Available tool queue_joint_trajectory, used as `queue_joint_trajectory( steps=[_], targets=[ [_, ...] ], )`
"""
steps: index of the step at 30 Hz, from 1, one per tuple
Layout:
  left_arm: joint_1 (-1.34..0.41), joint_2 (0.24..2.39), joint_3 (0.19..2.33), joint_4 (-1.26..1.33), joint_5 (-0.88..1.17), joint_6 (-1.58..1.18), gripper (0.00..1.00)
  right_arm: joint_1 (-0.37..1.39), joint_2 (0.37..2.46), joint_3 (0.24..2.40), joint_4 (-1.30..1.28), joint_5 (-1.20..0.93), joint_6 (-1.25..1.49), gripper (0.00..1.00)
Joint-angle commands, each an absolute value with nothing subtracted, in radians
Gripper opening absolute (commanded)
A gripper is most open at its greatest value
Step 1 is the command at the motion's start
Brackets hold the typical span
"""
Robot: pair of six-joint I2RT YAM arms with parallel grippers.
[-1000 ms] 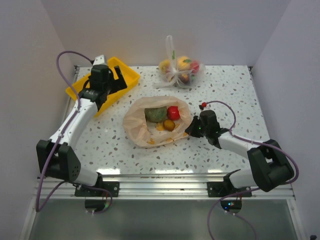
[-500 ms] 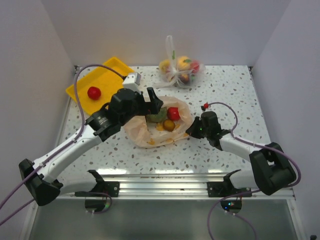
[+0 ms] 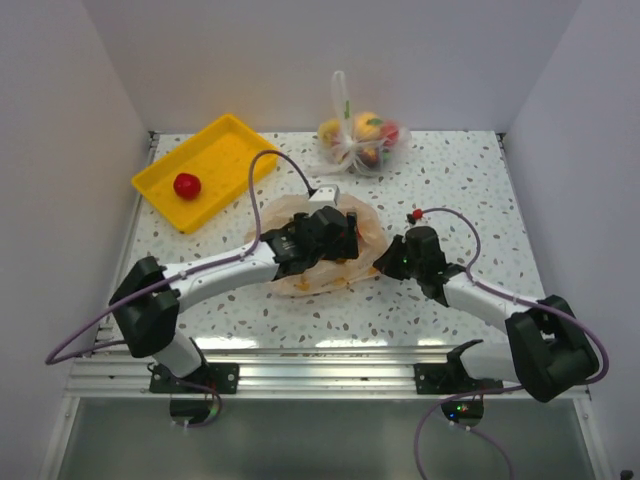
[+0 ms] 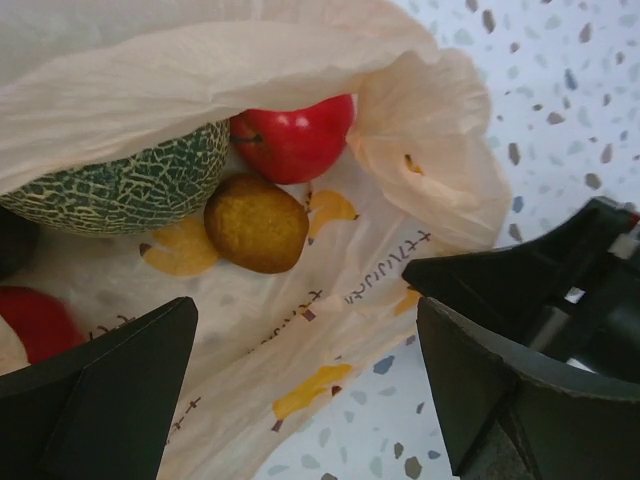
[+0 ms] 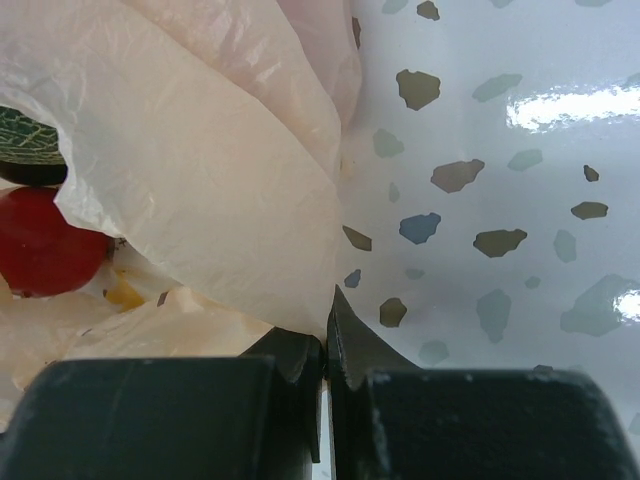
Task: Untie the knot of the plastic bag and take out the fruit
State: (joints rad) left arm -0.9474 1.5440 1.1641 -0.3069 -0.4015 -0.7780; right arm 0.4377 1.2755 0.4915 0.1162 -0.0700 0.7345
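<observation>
One fruit [image 3: 187,185] in tray [image 3: 226,143], overhead only

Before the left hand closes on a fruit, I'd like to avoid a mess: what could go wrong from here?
1. The plastic bag's top film droops over the green melon and red fruit; the open left hand may snag film and drag the bag.
2. The right hand pinches only a thin edge of film, which might slip or tear under a pull.
3. The brown fruit lies close beside the melon; a nudge could roll it out.
</observation>
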Motion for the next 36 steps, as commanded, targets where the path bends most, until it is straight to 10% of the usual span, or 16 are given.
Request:
queue_joint_trajectory(
  steps=[1, 24, 36],
  targets=[
    [-0.951, 1.630, 1.210, -0.258, -0.436, -0.807, 0.97, 0.436, 1.252, 0.482, 0.109, -0.058, 0.753, 0.00],
    [-0.908, 1.991, 1.342, -0.265, -0.568, -0.824, 0.88, 0.437, 1.293, 0.474, 0.166, -0.112, 0.750, 0.00],
    [-0.913, 1.907, 1.272, -0.258, -0.537, -0.787, 0.37, 0.436, 1.305, 0.479, 0.166, -0.106, 0.749, 0.00]
  ],
)
